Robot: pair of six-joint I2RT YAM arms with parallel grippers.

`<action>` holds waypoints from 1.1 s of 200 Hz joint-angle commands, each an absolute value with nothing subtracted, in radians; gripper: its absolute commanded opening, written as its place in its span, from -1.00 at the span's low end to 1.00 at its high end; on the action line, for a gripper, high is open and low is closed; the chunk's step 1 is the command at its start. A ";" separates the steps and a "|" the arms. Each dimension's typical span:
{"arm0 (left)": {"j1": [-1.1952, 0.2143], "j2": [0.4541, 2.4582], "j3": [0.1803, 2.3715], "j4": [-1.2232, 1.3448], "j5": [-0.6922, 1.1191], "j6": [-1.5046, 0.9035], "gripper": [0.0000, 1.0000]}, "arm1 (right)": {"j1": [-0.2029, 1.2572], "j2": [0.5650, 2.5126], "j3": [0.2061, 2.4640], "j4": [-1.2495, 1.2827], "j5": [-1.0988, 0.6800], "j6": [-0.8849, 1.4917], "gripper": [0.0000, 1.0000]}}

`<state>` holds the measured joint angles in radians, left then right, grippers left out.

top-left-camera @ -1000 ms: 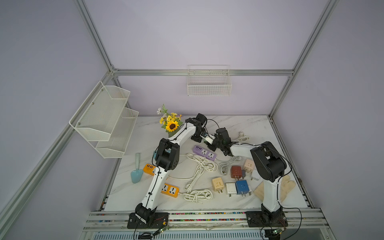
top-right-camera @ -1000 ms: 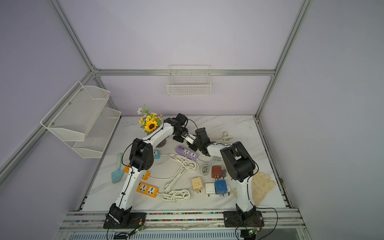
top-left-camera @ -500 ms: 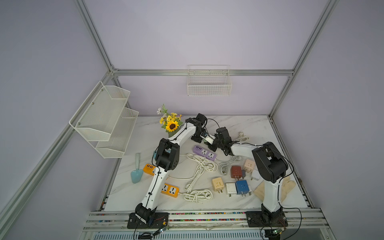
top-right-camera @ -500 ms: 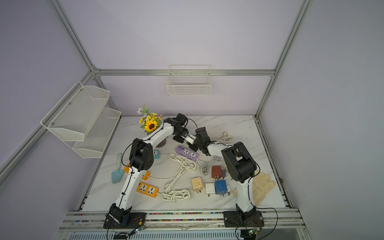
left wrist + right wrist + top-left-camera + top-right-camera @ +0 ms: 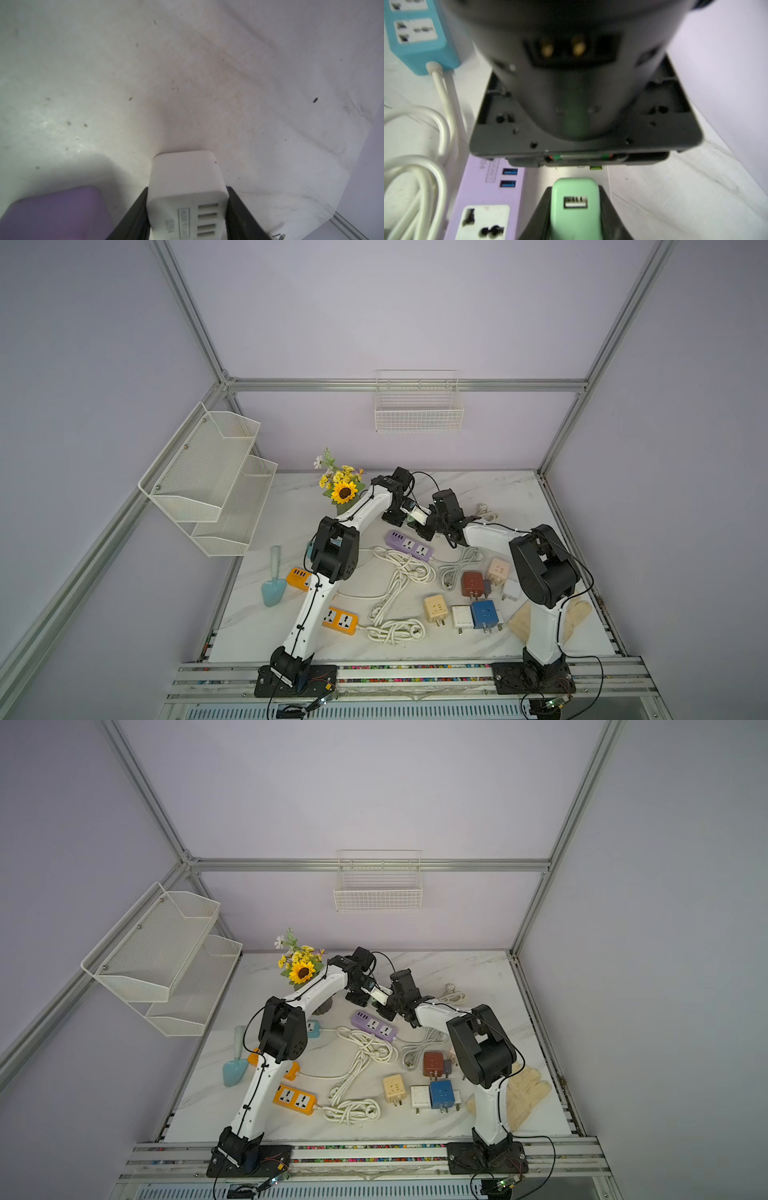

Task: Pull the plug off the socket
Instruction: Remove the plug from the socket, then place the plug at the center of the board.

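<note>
My left gripper [image 5: 187,193] is shut on a white power-strip socket [image 5: 185,182], its black fingers [image 5: 135,209] pressed to both sides. A mint-green plug [image 5: 576,207] with a USB port sits in my right gripper [image 5: 575,193], which is shut on it. Both grippers meet above the table's back middle, with the white socket [image 5: 417,512] between them in both top views, white socket [image 5: 377,994]. A pale face of the socket [image 5: 571,172] lies just beyond the plug. I cannot tell whether plug and socket are still joined. The left gripper's body [image 5: 581,104] fills the right wrist view.
A purple power strip [image 5: 409,545] lies just below the grippers, purple power strip [image 5: 483,197]. A blue strip [image 5: 419,35], white cable coils [image 5: 399,576], several cube adapters [image 5: 473,585], orange strips [image 5: 340,620], a sunflower pot [image 5: 343,489], a trowel [image 5: 272,589] and gloves [image 5: 577,614] are spread around.
The right arm has shifted very slightly to the right. Both grippers keep their hold at the same spot.
</note>
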<state>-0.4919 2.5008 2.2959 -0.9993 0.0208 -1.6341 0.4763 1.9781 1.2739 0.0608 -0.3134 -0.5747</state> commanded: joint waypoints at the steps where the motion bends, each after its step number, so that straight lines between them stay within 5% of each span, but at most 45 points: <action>1: -0.486 2.489 2.278 -1.031 -0.030 -1.610 -1.00 | 0.479 1.948 1.343 0.025 -0.380 -0.524 -0.81; 114: -0.486 2.470 2.209 -0.853 -0.022 -1.618 -1.00 | 0.400 1.735 1.197 -0.001 -0.224 -0.273 -0.84; 128: -0.486 2.470 2.195 -0.853 -0.015 -1.626 -0.60 | 0.375 1.699 1.191 -0.035 -0.213 -0.213 -0.84; 159: -0.487 2.467 2.183 -0.854 -0.014 -1.628 -0.08 | 0.344 1.630 1.188 -0.099 -0.192 -0.116 -0.84; 220: -0.492 2.436 2.187 -0.856 -0.033 -1.616 0.45 | 0.343 1.551 1.163 -0.198 -0.166 -0.052 -0.81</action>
<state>-0.4873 2.4680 2.1899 -0.8536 -0.0082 -1.6310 0.3405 1.5913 1.1843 -0.1379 -0.1905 -0.1081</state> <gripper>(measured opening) 0.689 0.320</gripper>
